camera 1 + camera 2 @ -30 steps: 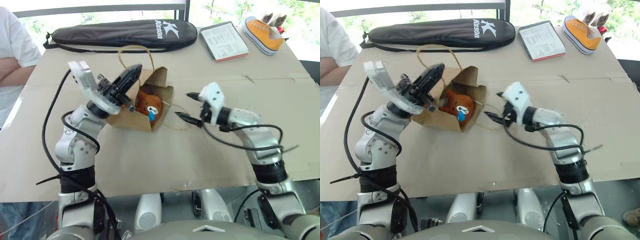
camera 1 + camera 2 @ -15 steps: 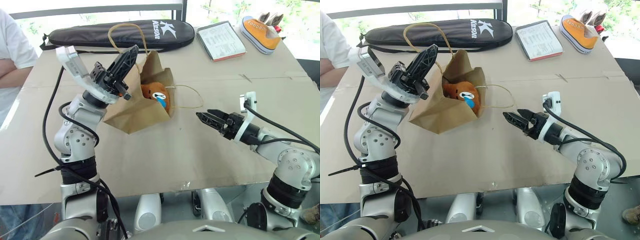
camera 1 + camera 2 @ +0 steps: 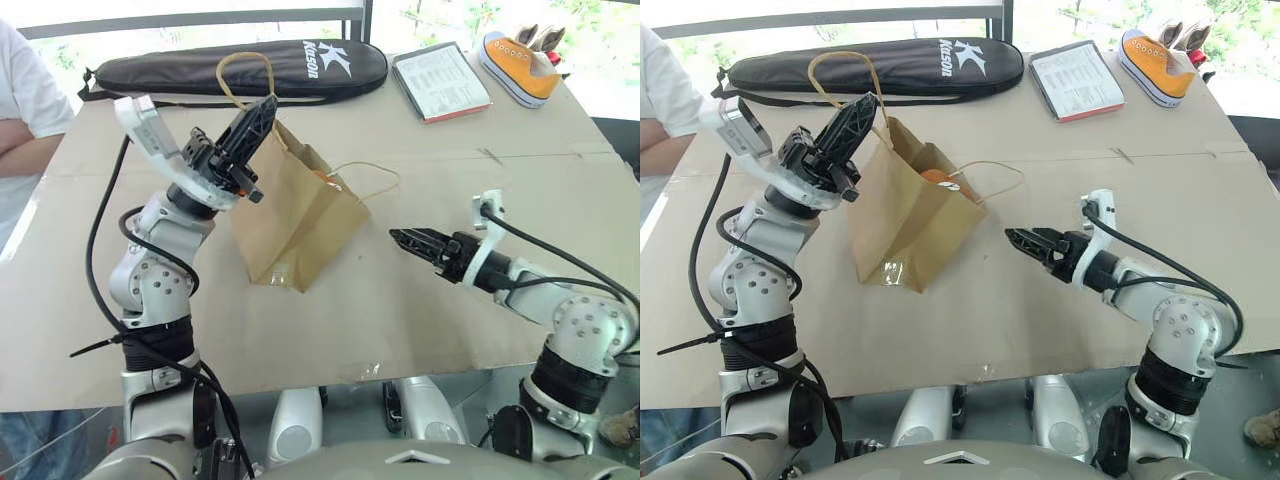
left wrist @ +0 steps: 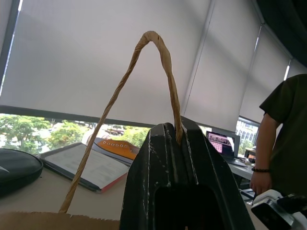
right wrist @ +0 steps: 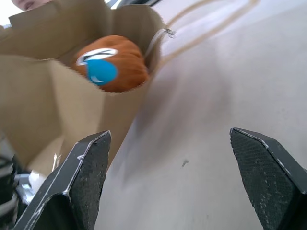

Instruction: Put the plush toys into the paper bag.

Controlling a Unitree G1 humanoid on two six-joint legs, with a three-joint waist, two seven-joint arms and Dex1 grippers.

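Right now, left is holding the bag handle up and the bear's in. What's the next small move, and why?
Probably lower the left gripper until the paper bag stands on the table, then release. It is shut on one handle, the bag hangs tilted, and the bear sits near the mouth, so lifting further could spill it. The right gripper is open and apart from the bag.

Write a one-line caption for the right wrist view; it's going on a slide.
Open right end effector faces the paper bag, the brown bear plush sitting inside its mouth.

I note the paper bag [image 3: 300, 225] mid-table [image 3: 420, 330], bear toy [image 5: 112, 64] inside; racket case [image 3: 230, 68] far behind, notebook [image 3: 441, 82] and sneaker [image 3: 520, 66] far right.
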